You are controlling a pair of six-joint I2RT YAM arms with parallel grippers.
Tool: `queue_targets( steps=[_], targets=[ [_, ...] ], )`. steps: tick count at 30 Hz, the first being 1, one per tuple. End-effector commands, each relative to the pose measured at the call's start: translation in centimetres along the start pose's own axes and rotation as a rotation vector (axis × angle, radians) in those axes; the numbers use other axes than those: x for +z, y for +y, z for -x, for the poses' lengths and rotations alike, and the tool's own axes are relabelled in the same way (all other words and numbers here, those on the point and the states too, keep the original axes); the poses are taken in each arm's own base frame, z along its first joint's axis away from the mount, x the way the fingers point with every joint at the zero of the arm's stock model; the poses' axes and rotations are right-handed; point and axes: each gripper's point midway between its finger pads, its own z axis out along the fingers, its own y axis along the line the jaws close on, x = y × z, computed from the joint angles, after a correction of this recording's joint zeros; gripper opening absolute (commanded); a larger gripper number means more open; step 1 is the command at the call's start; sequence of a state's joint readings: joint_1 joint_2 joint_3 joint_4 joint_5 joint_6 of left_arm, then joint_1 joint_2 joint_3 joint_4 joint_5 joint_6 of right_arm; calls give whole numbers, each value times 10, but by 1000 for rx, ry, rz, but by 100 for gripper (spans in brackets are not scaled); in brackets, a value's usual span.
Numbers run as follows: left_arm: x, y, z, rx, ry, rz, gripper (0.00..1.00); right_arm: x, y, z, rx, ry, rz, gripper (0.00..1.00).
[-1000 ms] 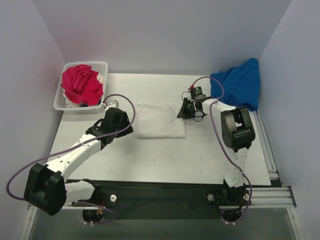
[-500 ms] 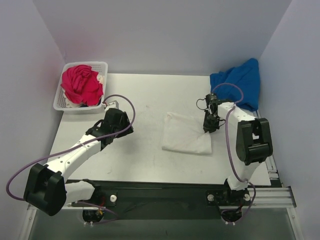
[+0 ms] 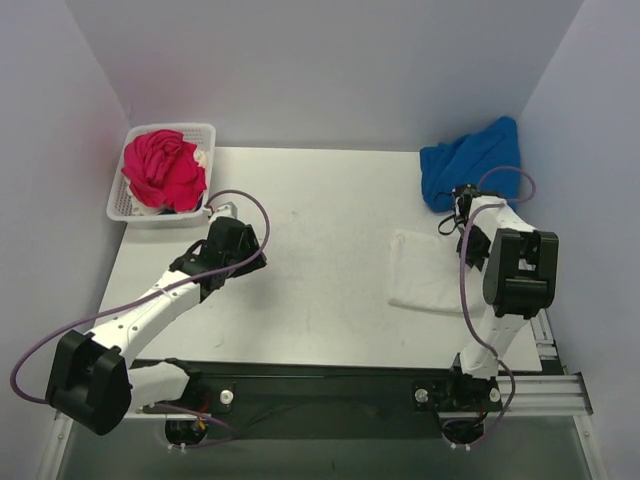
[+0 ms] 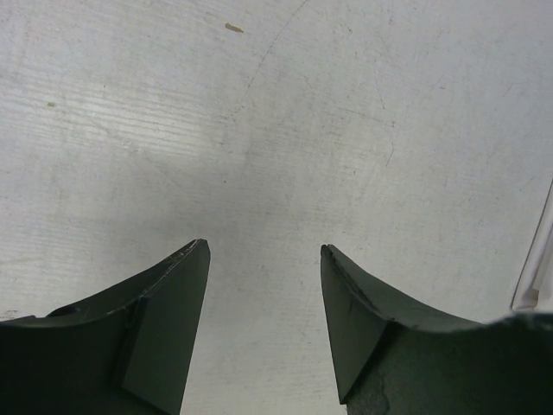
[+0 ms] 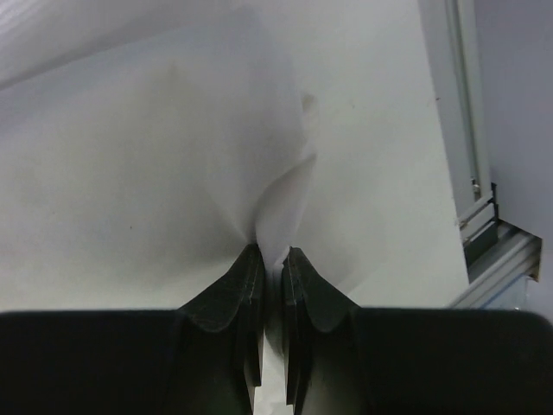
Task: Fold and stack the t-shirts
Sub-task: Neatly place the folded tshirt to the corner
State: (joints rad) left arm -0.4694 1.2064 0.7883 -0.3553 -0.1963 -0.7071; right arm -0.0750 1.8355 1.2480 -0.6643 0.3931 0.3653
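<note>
The right tool (image 5: 273,252) pinches an edge of the folded white t-shirt (image 3: 425,280) on the tabletop (image 3: 320,300), near the blue t-shirt (image 3: 470,170), likely for stacking; the left tool (image 4: 263,251) gapes wide, empty.

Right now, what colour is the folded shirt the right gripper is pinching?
Plain white; the folded shirt shows best in the right wrist view.

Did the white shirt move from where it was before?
Yes. The white shirt slid right across the table, from the middle to just below the blue shirt, pinched by the right gripper.
</note>
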Motion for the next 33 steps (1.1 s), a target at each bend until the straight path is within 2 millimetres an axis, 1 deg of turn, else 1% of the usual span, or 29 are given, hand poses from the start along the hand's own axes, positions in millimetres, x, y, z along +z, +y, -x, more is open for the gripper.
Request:
queue_targets(
  steps=[1, 2, 4, 5, 6, 7, 8, 11, 12, 14, 15, 19, 21, 22, 25, 26, 27, 29, 32, 33],
  targets=[
    [-11, -15, 11, -23, -26, -58, 65, 6, -36, 13, -24, -6, -225, 0],
    [-11, -14, 10, -22, -21, -58, 65, 5, -43, 25, -9, -31, -255, 0],
    [-12, -14, 10, -25, -24, -56, 65, 13, -51, 32, 2, -11, -279, 0],
    [-13, -13, 10, -25, -26, -54, 65, 13, -55, 41, 19, -23, -289, 0],
    [-12, -12, 11, -27, -31, -53, 65, 15, -58, 45, 21, -21, -298, 0],
    [-13, -12, 11, -26, -31, -50, 65, 21, -66, 46, 20, -2, -311, 0],
    [-13, -12, 11, -27, -31, -50, 65, 21, -71, 52, 35, -10, -321, 0],
    [-10, -11, 10, -27, -25, -48, 65, 30, -82, 57, 48, 13, -334, 0],
    [-9, -12, 10, -27, -24, -49, 65, 31, -85, 63, 53, 4, -343, 0],
    [-5, -11, 6, -24, -9, -41, 65, 38, -87, 68, 48, 9, -344, 0],
    [-5, -12, 6, -25, -9, -44, 65, 38, -88, 74, 47, -2, -343, 0],
    [-2, -11, 4, -24, -1, -41, 65, 46, -91, 85, 55, -12, -338, 0],
    [-2, -12, 4, -26, 0, -42, 65, 46, -92, 91, 55, -19, -333, 0],
    [-1, -11, 3, -25, 2, -40, 65, 47, -92, 98, 64, -31, -334, 0],
    [0, -11, 2, -26, 5, -41, 65, 50, -95, 108, 54, -38, -345, 0],
    [1, -12, 1, -26, 7, -44, 65, 49, -97, 117, 64, -54, -348, 0],
    [1, -12, 2, -26, 6, -43, 65, 50, -96, 120, 63, -55, -349, 0],
    [1, -12, 2, -26, 6, -45, 65, 47, -101, 128, 74, -75, -380, 0],
    [3, -11, 0, -27, 11, -39, 65, 41, -110, 130, 77, -85, -421, 0],
    [3, -10, 0, -27, 9, -36, 65, 35, -116, 126, 66, -66, -445, 0]
  ],
)
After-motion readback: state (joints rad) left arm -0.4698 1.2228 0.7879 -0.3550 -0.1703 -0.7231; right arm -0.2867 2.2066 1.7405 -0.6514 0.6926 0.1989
